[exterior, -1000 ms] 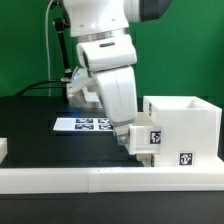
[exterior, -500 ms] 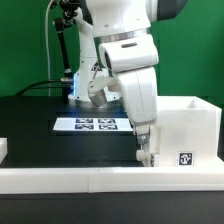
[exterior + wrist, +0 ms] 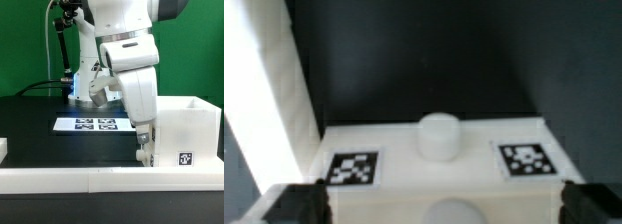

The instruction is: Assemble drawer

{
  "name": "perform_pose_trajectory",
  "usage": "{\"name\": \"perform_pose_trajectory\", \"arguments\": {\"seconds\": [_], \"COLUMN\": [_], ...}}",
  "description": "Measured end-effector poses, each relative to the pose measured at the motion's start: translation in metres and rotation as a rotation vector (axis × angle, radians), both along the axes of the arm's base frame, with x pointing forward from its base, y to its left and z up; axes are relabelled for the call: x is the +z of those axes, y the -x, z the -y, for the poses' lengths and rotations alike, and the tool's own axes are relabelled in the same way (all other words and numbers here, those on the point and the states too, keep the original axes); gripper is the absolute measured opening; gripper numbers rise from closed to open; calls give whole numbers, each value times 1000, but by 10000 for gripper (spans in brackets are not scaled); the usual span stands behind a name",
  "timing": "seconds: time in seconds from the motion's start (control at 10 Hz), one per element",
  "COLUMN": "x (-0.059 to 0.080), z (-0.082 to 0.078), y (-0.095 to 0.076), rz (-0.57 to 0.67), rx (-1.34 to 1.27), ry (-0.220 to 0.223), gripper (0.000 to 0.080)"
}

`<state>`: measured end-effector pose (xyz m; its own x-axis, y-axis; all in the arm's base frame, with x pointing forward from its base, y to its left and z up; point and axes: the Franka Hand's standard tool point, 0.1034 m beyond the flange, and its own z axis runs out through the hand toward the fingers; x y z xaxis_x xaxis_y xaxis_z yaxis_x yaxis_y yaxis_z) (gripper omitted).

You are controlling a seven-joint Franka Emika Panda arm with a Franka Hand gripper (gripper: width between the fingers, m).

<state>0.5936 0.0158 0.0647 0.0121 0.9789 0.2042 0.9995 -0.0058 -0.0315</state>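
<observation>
One arm: the white Panda arm (image 3: pixel 120 45) fills the upper middle of the exterior view and reaches down to the near edge of the table.
Table: a black table top (image 3: pixel 30 118) carries everything; a green wall stands behind it.
Drawer casing: the drawer (image 3: pixel 185 130), a white hollow box open at the top, stands at the exterior view's right, just behind the border rail; one square tag shows on its front face.
Border rail: a long low white border rail (image 3: pixel 60 178) runs along the near edge of the table across the whole exterior view.
Marker board: the marker board (image 3: pixel 92 125) lies flat on the table behind the arm, towards the exterior view's left of the casing, with several tags on it.
Small tray part: in the wrist view a white drawer front (image 3: pixel 438 150) lies under the camera, with a rounded knob in its middle and a tag on either side of the knob; a white wall runs beside it.
Gripper: the gripper (image 3: pixel 146 152) hangs low at the casing's side facing the exterior view's left, close to or touching it.
Fingers: two dark fingertips (image 3: pixel 299 203) show well apart in the wrist view, with the white part lying between them; whether they press on it cannot be told.
</observation>
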Motion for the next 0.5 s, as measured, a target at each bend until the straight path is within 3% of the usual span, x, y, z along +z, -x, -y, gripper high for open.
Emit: {"name": "perform_pose_trajectory", "arguments": {"seconds": [0.2, 0.5], "x": [5, 2], "z": [27, 26], "y": [-6, -5], "rz": [0, -4], "rx": [-15, -19], "ry": [16, 14], "gripper": [649, 649]}}
